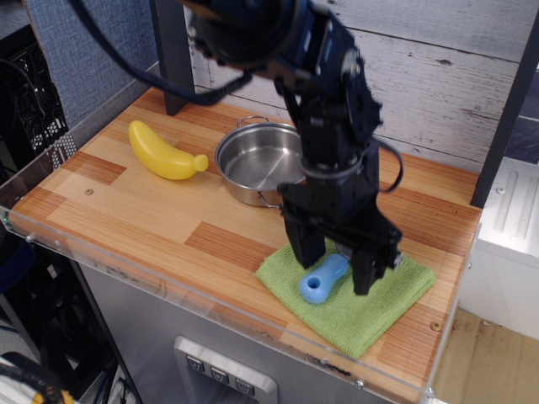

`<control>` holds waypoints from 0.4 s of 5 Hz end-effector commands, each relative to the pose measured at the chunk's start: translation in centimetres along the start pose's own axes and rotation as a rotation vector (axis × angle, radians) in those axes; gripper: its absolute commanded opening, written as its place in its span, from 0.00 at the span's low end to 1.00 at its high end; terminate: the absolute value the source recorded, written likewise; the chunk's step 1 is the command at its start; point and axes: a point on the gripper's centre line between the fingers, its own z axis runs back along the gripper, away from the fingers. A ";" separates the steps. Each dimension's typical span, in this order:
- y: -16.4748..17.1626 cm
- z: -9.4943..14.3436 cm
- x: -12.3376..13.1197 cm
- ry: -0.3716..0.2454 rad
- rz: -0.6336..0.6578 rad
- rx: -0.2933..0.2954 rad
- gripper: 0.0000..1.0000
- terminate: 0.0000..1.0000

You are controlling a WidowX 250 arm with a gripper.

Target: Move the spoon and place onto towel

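The spoon (323,279) lies on the light-green towel (379,303) at the front right of the table. Only its light-blue handle shows, with the hole end toward the front. Its grey bowl is hidden behind the gripper. My gripper (338,263) hangs just above the spoon with its two black fingers (306,247) spread to either side of the handle. The fingers do not grip the spoon.
A steel pot (263,162) stands behind the towel, close to the arm. A yellow toy banana (165,152) lies at the back left. A dark post (173,63) rises at the back edge. The table's front edge has a clear plastic lip (168,282).
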 end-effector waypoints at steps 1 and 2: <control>0.9 6.9 1.1 -0.107 0.041 0.016 1.00 0.00; 4.4 10.1 0.2 -0.095 0.125 0.047 1.00 0.00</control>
